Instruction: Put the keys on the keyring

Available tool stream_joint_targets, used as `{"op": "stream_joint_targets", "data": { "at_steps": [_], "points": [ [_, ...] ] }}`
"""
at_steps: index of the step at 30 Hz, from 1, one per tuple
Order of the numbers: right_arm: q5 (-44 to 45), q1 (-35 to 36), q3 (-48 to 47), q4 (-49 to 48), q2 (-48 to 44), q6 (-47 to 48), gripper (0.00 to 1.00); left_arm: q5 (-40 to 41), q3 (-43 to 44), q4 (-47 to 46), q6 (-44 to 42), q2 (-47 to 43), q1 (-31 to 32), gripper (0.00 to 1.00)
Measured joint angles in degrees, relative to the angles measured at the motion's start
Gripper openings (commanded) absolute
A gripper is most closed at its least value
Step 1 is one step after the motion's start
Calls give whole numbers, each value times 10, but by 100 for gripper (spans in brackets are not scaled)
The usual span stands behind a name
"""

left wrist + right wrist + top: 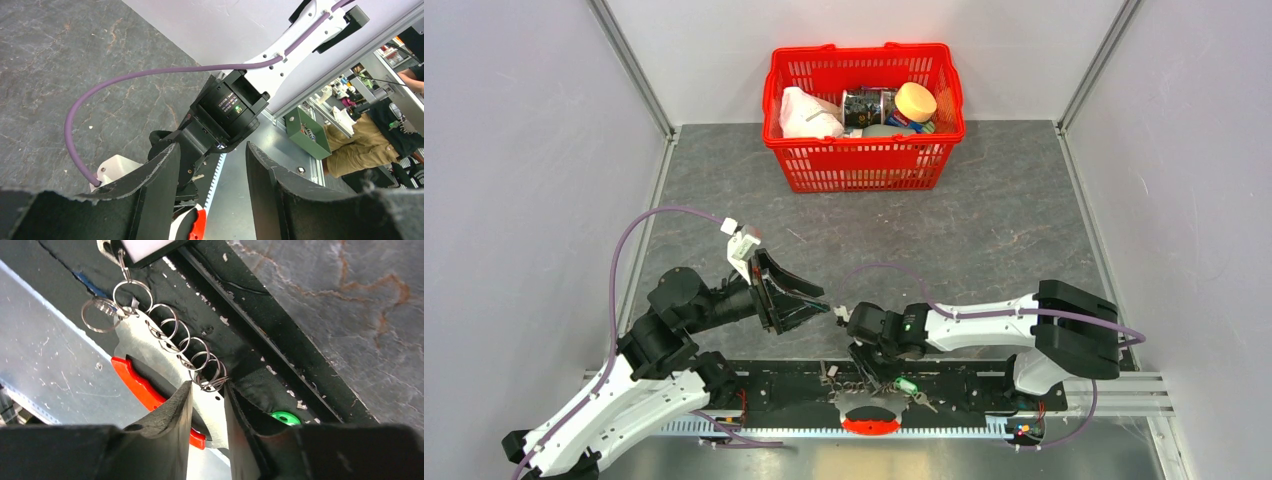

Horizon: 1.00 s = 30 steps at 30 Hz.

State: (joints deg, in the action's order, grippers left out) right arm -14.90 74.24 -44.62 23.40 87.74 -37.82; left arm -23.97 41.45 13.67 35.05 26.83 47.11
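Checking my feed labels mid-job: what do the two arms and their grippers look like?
The left arm and right arm: white shells, black joints, a purple cable each. The left gripper and right gripper: black, with tapered, rough-edged fingers. Green light on the right wrist.

Counts two arms on the table (1024,220), left arm (614,400) and right arm (984,325), each trailing one purple cable (624,250) and ending in one two-fingered pincer: left pincer (824,302), right pincer (207,386). Finds one red basket (864,50) holding one white crumpled bag (809,115), one dark can (864,105) and one yellow-lidded tub (916,100), with further items too hidden to count. Adds one keyring (131,376) with a silvery metal plate and a red grip, one chain of rings (177,335) numbering about seven where overlap blurs the count, one green-headed key (283,417) and at least one silvery key (926,403).
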Motion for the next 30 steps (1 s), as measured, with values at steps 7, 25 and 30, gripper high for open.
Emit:
{"op": "stream_joint_targets", "data": {
  "at_steps": [7,25,30],
  "points": [
    [50,7,-30,35,4,5,0,1,0,0,0,0,0,58],
    [240,-27,-165,182,-108,77,0,5,0,-1,0,3,0,58],
    [280,-66,-222,216,-126,115,0,12,0,-1,-1,4,0,58]
  ]
}}
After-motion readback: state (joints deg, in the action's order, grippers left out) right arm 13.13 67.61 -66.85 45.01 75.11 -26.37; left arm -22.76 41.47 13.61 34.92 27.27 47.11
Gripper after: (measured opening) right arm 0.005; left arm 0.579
